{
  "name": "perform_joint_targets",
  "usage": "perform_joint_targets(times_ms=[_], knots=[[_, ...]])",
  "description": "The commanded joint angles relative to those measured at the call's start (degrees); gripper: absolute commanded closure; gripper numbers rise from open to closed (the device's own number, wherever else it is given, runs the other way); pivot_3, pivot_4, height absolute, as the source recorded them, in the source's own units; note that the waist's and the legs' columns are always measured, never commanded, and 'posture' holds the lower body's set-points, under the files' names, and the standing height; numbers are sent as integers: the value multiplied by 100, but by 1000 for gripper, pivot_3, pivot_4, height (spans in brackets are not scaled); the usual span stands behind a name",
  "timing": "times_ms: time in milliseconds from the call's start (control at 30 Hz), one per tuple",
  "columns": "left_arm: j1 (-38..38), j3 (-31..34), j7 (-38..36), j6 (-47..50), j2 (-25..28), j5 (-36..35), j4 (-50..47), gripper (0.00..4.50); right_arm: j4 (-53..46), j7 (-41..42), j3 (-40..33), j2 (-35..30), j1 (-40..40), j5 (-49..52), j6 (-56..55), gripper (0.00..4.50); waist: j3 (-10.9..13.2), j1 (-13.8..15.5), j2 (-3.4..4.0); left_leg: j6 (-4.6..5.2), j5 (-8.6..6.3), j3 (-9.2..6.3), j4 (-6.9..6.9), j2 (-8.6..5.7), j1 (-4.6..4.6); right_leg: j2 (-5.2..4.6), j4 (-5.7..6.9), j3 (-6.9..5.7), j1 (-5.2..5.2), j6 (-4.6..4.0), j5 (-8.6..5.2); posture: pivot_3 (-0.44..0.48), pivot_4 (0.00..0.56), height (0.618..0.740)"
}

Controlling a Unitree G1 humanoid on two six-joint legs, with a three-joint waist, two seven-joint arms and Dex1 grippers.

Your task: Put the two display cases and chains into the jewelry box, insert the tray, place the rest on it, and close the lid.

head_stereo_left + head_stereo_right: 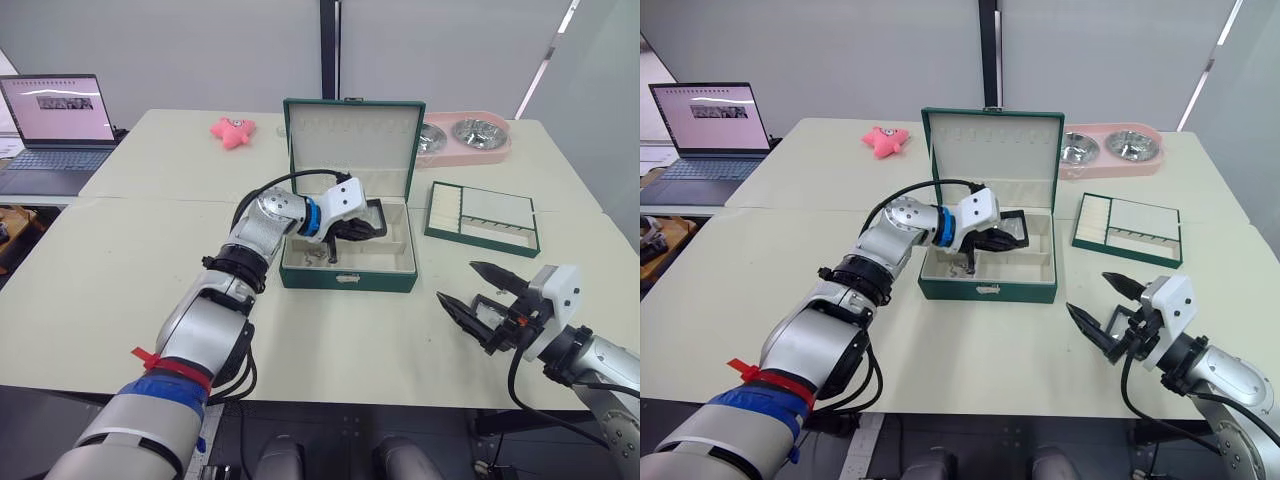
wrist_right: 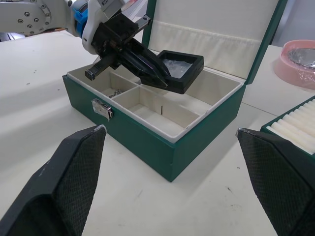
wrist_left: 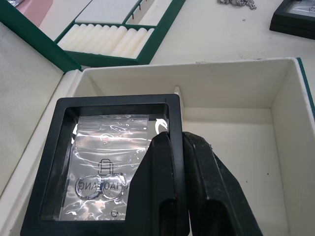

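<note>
1. Left gripper (image 2: 156,78): fingers clamped on the frame edge of one display case (image 3: 112,157). The case hangs tilted above the jewelry box (image 2: 162,125) interior, over the rear compartments, not touching the lining.
2. Right gripper (image 1: 478,293): jaws spread wide, nothing between them. It hovers over the table (image 1: 120,290), in front of the box and to its right.
3. Display cases: two. The second case (image 3: 294,18) lies on the table outside the box, beside a small heap of chains (image 3: 238,3).
4. More chain (image 2: 116,92) sits in the box's front-left compartment. Link count can't be made out.
5. Box: lid (image 1: 352,135) upright, open. Other compartments show bare cream lining.
6. Tray (image 1: 483,216): one, on the table right of the box. Nothing visible in its compartments.
</note>
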Motion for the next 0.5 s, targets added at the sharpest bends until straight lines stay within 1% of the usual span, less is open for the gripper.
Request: perform_joint_targets(times_ms=[33, 233, 500], knots=[[-255, 119, 133, -300, -58, 129, 242, 4467, -277, -62, -151, 2, -5, 27, -80, 0, 0, 0, 0, 0, 0, 0, 0, 0, 0, 0, 0, 0, 0, 0, 0, 0, 150, 740], [-358, 192, 304, -585, -157, 236, 709, 4467, -336, -111, -147, 22, 43, 31, -85, 0, 0, 0, 0, 0, 0, 0, 0, 0, 0, 0, 0, -1, 0, 0, 0, 0, 150, 740], [-416, 276, 525, -911, -252, 408, 1095, 4467, -404, -196, -119, 42, 84, 42, -72, 0, 0, -1, 0, 0, 0, -1, 0, 0, 0, 0, 1, -1, 0, 0, 0, 0, 150, 740]])
